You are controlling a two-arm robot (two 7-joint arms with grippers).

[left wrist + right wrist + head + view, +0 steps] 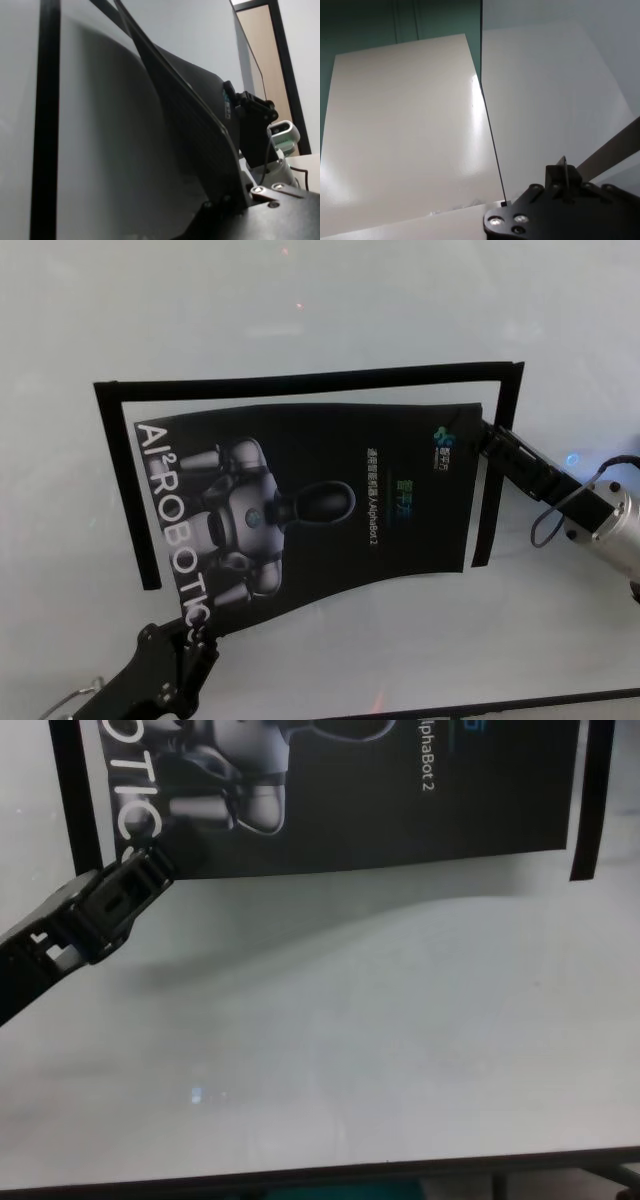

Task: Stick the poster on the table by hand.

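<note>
The poster [320,500], black with a grey robot picture and white lettering, hangs bowed a little above the white table [300,310] and casts a shadow on it. My left gripper [187,632] is shut on its near left corner, also seen in the chest view [150,863]. At the far right corner, my right gripper [487,437] is shut on the poster. The left wrist view shows the poster [190,105] edge-on, running away to the right gripper [252,107].
Narrow black strips [300,381] form a three-sided frame on the table around the poster: one along the far side, one on the left [125,490], one on the right [490,480]. The table's near edge [320,1175] lies close below.
</note>
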